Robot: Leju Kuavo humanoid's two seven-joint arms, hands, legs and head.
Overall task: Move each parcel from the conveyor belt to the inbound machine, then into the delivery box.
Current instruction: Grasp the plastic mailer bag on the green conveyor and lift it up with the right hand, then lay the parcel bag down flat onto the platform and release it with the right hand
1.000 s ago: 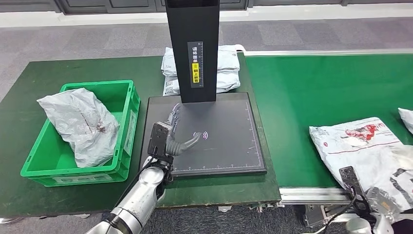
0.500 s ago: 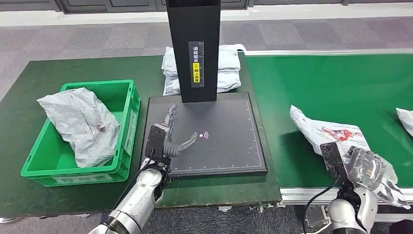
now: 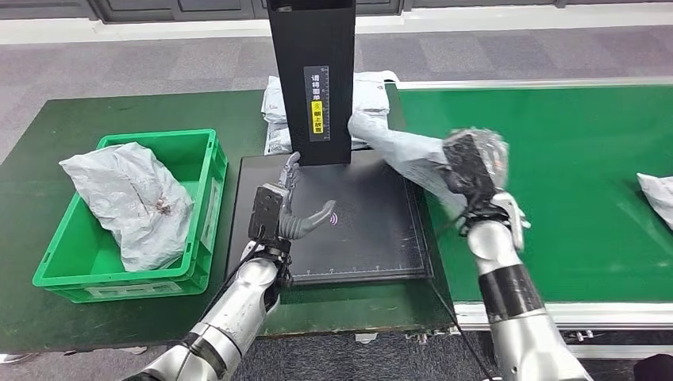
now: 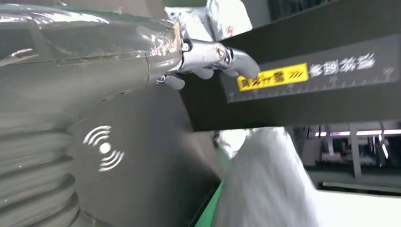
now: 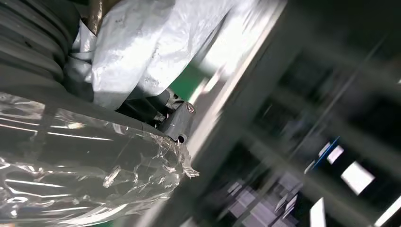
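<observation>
I see my right hand (image 3: 470, 168) raised over the left part of the belt, right of the scanner plate (image 3: 373, 238), its fingers clamped on a grey parcel (image 3: 397, 147). The parcel hangs in the air, its free end reaching toward the black column (image 3: 311, 79), clear of the plate. In the right wrist view the parcel (image 5: 142, 42) bunches against the hand; the picture is blurred.

My left hand (image 3: 290, 214) hovers over the left part of the plate, fingers apart and holding nothing, near the signal mark (image 3: 332, 217).

A green crate (image 3: 202, 206) stands on the bench (image 3: 32, 317) left of the plate, with one crumpled parcel (image 3: 131, 202) inside. More parcels (image 3: 369, 99) are stacked behind the column. Another parcel (image 3: 657, 190) lies at the right edge of the belt (image 3: 571, 127).
</observation>
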